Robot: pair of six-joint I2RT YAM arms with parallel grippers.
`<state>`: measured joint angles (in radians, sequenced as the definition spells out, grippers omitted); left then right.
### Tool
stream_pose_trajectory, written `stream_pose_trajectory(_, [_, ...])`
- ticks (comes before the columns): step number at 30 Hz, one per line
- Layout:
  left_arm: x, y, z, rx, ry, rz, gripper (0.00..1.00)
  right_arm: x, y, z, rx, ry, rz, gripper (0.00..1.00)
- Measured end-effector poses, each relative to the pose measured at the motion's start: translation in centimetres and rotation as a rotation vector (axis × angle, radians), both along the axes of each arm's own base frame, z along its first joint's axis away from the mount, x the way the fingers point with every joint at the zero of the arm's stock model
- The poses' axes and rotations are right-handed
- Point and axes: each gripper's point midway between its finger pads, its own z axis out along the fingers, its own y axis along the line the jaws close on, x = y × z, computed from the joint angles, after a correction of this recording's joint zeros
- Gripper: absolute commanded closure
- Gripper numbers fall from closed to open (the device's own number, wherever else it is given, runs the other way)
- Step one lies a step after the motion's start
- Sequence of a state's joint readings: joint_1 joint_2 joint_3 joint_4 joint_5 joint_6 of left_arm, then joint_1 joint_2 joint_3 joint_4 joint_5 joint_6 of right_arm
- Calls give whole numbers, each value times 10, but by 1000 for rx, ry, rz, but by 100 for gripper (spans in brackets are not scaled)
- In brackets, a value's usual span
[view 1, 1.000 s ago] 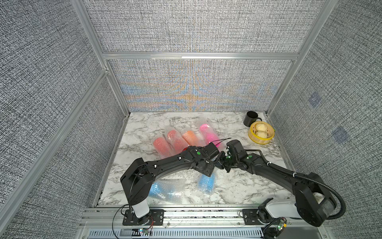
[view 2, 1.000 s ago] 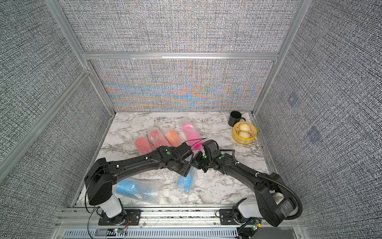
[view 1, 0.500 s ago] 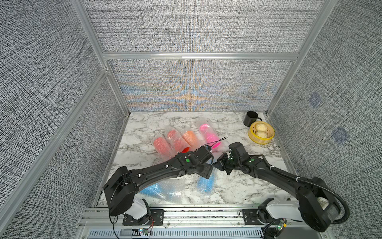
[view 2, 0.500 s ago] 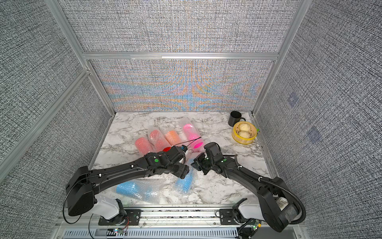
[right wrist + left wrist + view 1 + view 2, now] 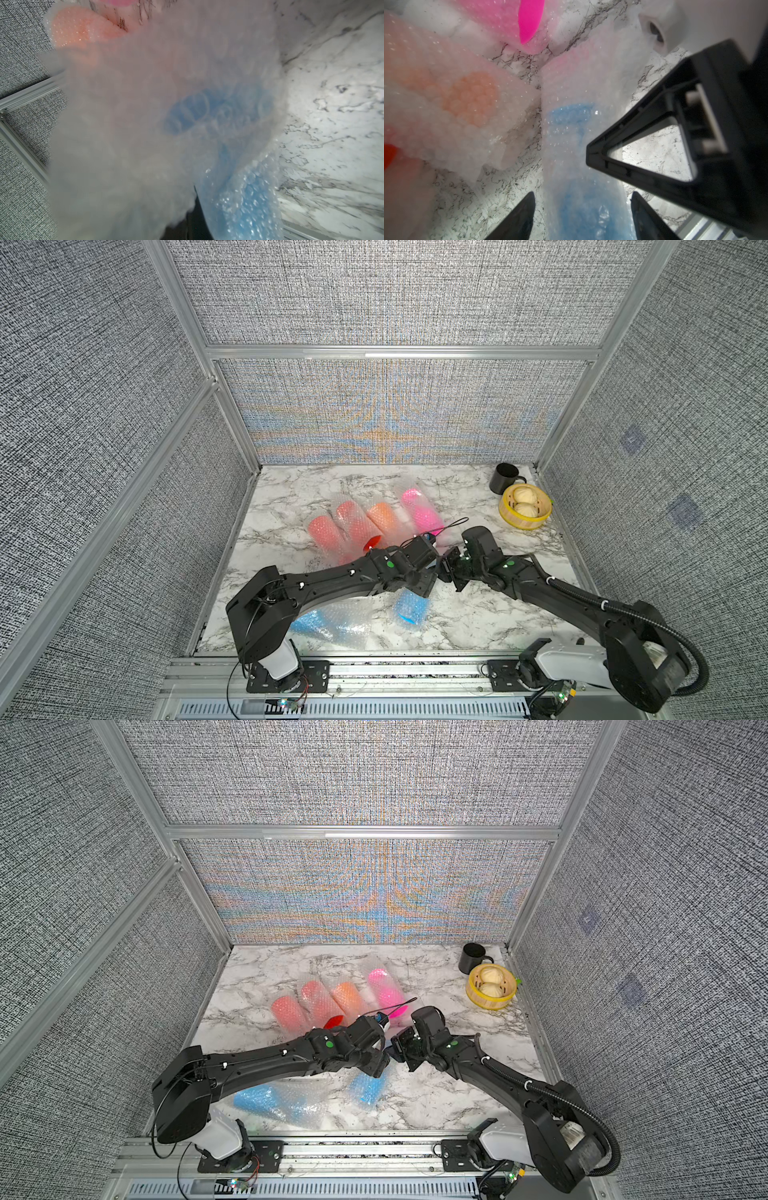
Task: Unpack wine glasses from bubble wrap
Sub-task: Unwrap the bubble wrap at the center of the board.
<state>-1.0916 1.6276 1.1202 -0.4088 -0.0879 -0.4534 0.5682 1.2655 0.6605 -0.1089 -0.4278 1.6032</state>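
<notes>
Several wine glasses lie wrapped in bubble wrap: two red (image 5: pixel 326 531), one orange (image 5: pixel 384 518) and one pink (image 5: pixel 419 508) in a back row, and a blue one (image 5: pixel 316 622) at the front. Another blue wrapped glass (image 5: pixel 409 609) (image 5: pixel 577 207) lies mid-table. My left gripper (image 5: pixel 583 216) (image 5: pixel 422 587) is open, one finger on each side of its bowl. My right gripper (image 5: pixel 446 570) is shut on the bubble wrap (image 5: pixel 145 124) past this glass's foot (image 5: pixel 207 112). In the right wrist view the wrap hides most of the jaws.
A black mug (image 5: pixel 505 477) and a bamboo steamer (image 5: pixel 505 517) holding two buns stand at the back right corner. Grey walls close the marbled table (image 5: pixel 478 622) on three sides. A metal rail (image 5: pixel 395 670) runs along the front edge.
My left arm's elbow swung toward the front left and partly back, while its gripper stayed over the blue wrapped glass. The right gripper drifted slightly toward the front, still shut.
</notes>
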Motion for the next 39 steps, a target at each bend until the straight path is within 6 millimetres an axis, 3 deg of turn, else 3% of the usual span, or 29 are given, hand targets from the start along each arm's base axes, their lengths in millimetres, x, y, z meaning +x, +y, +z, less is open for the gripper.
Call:
stream_pose_trajectory(4, [2,-1,-3,-4,-10,7,55,1,2,0,6,-1,-1,100])
stream_pose_trajectory(8, [2,-4,-2,-22,-18,4,83,1,3,-2,3,5,0,99])
stream_pose_trajectory(11, [1,-8,-1,-39,-16,-7,100,1,3,-4,-4,2,8,90])
stream_pose_trajectory(13, [1,-8,-1,-41,-15,-7,100,3,4,-4,-9,-1,15,80])
stream_pose_trajectory(16, [1,-8,-2,-39,-12,-5,100,5,5,2,-19,-27,34,55])
stream_pose_trajectory(20, [2,-7,-2,-37,-14,7,100,7,-3,30,-41,-115,54,34])
stream_pose_trajectory(23, [6,-3,-3,-29,-24,34,100,5,-22,54,-86,-209,41,32])
stream_pose_trajectory(25, [7,0,-5,-18,-28,41,100,-1,-34,58,-109,-244,30,33])
stream_pose_trajectory(27, [7,0,-5,-18,-30,45,100,-12,-43,46,-129,-235,28,34])
stream_pose_trajectory(32, [8,-1,-3,-32,-27,60,100,-37,-57,-4,-192,-119,36,33])
stream_pose_trajectory(39, [10,-6,0,-58,-33,64,100,-22,-40,-17,-189,-90,72,33])
